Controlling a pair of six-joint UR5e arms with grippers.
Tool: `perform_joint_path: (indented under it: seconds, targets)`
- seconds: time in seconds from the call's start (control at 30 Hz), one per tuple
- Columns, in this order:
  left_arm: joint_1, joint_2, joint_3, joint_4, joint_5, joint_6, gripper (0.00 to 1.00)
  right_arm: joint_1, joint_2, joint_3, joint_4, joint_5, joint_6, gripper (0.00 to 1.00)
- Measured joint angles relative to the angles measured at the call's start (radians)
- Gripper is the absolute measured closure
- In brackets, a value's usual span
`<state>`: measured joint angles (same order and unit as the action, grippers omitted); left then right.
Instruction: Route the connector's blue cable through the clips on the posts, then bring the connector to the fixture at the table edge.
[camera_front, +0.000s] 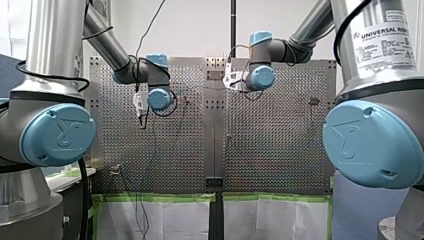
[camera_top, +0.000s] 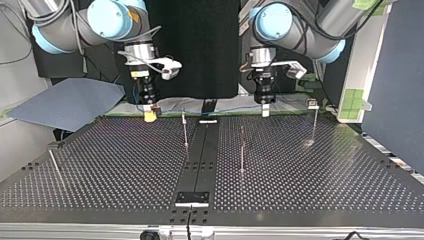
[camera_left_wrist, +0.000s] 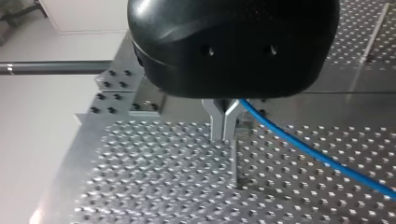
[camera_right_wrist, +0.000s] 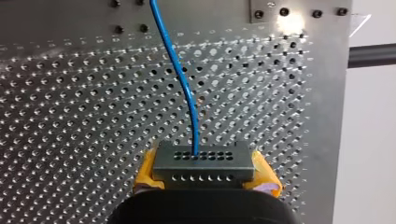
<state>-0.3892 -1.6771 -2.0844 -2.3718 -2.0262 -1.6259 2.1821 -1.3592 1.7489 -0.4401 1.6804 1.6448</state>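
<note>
At the top view's far edge of the desk (camera_top: 300, 190), both hands are hanging high, and routing seems not yet begun. My right hand (camera_top: 150, 115) is clamping its yellow pads (camera_right_wrist: 147, 172) on the connector (camera_right_wrist: 203, 163); my left hand (camera_left_wrist: 224, 126) is pressing its metal fingers (camera_left_wrist: 215, 122) together, seemingly pinching the cable (camera_left_wrist: 317, 154) that is running off beside them. The posts (camera_top: 185, 127) are standing well apart nearer the middle, the fixture (camera_top: 192, 198) at the near edge. Routing well is calling for keeping the cable lightly taut between the hands, lowering it squarely into each clip, and sparing the connector any tug.
</note>
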Motion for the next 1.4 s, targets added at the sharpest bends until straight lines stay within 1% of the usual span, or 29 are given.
perform_joint_path:
  seconds: [0.1,0.23,0.5,0.67,0.87,1.13,1.27,1.4]
  targets:
    - [0.005,-0.02,0.0,0.009,0.002,0.0,1.0,-0.002,0.014,0.001,-0.009,0.0,-0.001,1.0]
    - [0.013,-0.029,0.0,0.013,0.007,0.0,1.0,-0.003,0.041,0.001,-0.024,-0.005,0.0,1.0]
    - [0.036,-0.03,0.001,0.026,0.021,-0.001,1.0,-0.016,0.098,0.001,-0.08,-0.04,0.005,1.0]
    - [0.05,-0.031,0.003,0.046,0.032,-0.001,1.0,-0.029,0.111,0.001,-0.11,-0.072,0.009,1.0]
    - [0.062,-0.034,0.008,0.055,0.042,0.002,1.0,-0.046,0.119,0.001,-0.141,-0.106,0.017,1.0]
    - [0.065,-0.086,0.047,0.05,0.049,0.029,1.0,-0.064,0.135,0.001,-0.157,-0.129,0.02,1.0]
    - [0.068,-0.103,0.068,0.054,0.05,0.023,1.0,-0.073,0.145,0.001,-0.165,-0.144,0.02,1.0]
    - [0.071,-0.105,0.096,0.041,0.051,0.019,1.0,-0.082,0.151,-0.001,-0.174,-0.156,0.02,1.0]
